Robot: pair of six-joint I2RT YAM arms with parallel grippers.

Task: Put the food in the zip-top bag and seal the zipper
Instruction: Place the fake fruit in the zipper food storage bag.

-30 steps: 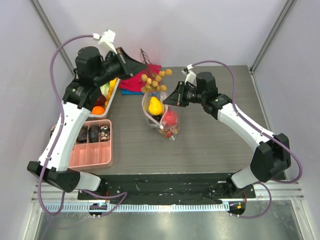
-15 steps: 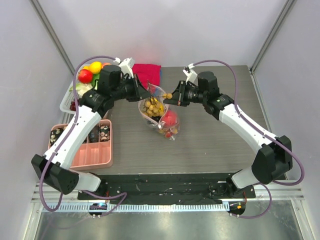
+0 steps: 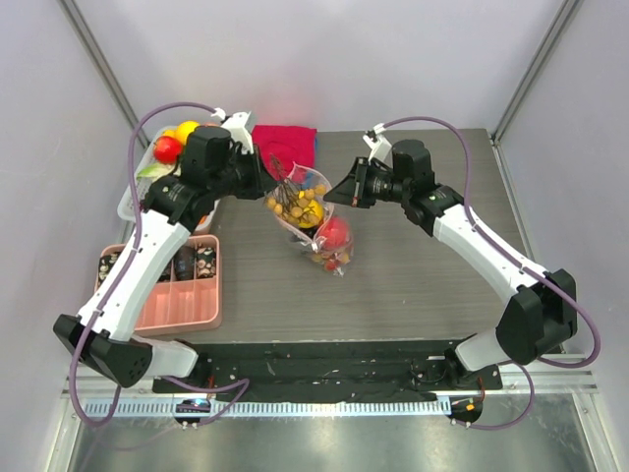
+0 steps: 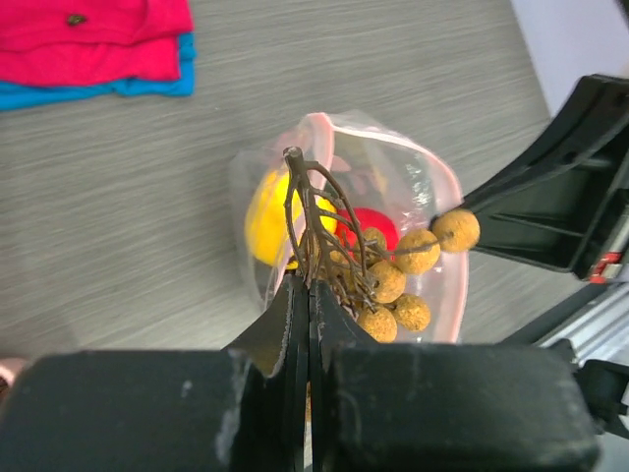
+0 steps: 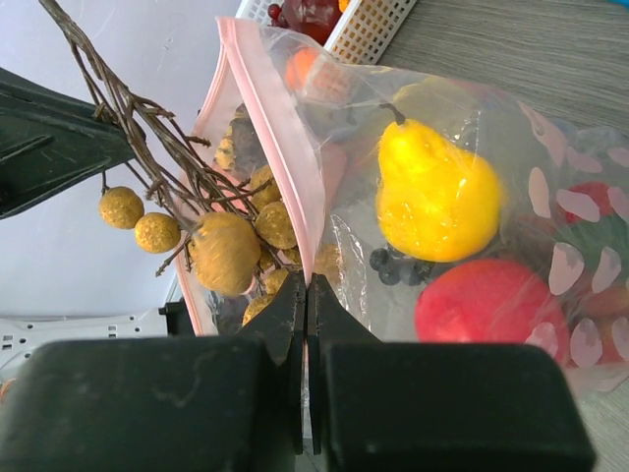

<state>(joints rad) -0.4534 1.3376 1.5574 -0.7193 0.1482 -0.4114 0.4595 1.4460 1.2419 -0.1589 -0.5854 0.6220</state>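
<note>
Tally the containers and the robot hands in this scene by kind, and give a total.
Zip-top bag: 1
White basket: 1
Pink divided tray: 1
Robot hands: 2, the left hand and the right hand
Total: 5

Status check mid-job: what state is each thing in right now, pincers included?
bag: open, mouth edge held up
zipper: unsealed
berry sprig: held by its stem at the bag's mouth
pear: inside the bag
red fruit: inside the bag
left pincer: shut on the berry sprig's stem
right pincer: shut on the zipper
cloth: folded, lying on the table
</note>
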